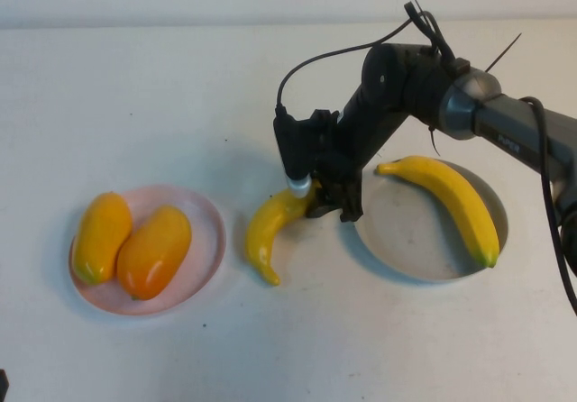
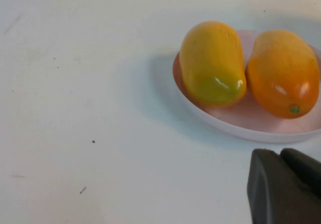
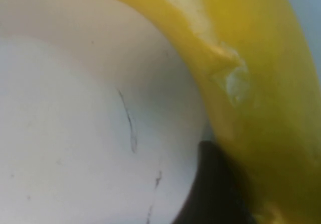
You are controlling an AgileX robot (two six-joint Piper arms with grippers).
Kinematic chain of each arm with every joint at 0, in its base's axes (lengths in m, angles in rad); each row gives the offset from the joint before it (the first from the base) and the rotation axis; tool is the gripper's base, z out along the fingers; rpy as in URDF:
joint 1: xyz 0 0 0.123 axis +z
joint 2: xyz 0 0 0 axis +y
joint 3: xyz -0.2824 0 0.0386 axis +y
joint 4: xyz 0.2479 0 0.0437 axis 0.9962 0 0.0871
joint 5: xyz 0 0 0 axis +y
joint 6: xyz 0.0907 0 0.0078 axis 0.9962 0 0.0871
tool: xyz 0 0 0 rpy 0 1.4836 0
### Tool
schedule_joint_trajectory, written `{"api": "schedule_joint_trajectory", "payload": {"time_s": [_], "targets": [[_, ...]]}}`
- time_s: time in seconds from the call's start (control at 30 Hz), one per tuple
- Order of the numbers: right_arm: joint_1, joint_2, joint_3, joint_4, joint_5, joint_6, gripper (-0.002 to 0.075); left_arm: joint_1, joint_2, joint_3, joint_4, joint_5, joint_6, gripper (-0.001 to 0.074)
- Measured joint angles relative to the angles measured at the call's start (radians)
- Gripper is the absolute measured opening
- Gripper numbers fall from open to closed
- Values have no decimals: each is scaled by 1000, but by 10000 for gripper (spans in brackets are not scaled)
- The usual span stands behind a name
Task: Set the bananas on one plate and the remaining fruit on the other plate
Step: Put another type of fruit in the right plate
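Note:
My right gripper is closing on the upper end of a yellow banana that lies between the two plates. In the right wrist view this banana fills the right side of the frame against one dark finger. The second banana lies on the grey-blue plate. The two mango-like fruits, a yellow one and an orange one, lie side by side on the pink plate. My left gripper is shut and empty, just in front of the pink plate with the fruits.
The white table stretches bare behind the plates. The right arm reaches in from the right over the grey plate's far edge, with cables above it.

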Motion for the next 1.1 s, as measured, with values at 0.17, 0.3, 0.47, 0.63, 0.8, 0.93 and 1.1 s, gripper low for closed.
{"api": "schedule_joint_trajectory", "payload": {"time_s": [0.17, 0.3, 0.47, 0.63, 0.8, 0.93, 1.1], "targets": [[0, 0, 0, 4, 0, 5, 333, 0, 0, 0, 0, 0, 0, -1], [0, 0, -16, -6, 13, 35, 323, 0, 0, 0, 0, 0, 0, -1], [0, -33, -52, -20, 73, 77, 317, 0, 0, 0, 0, 0, 0, -1], [0, -127, -71, -54, 133, 145, 310, 0, 0, 0, 0, 0, 0, -1], [0, -224, -71, -108, 155, 389, 310, 0, 0, 0, 0, 0, 0, -1], [0, -289, -76, -175, 184, 692, 310, 0, 0, 0, 0, 0, 0, -1], [0, -318, -83, -286, 227, 1191, 309, 0, 0, 0, 0, 0, 0, -1]]}}
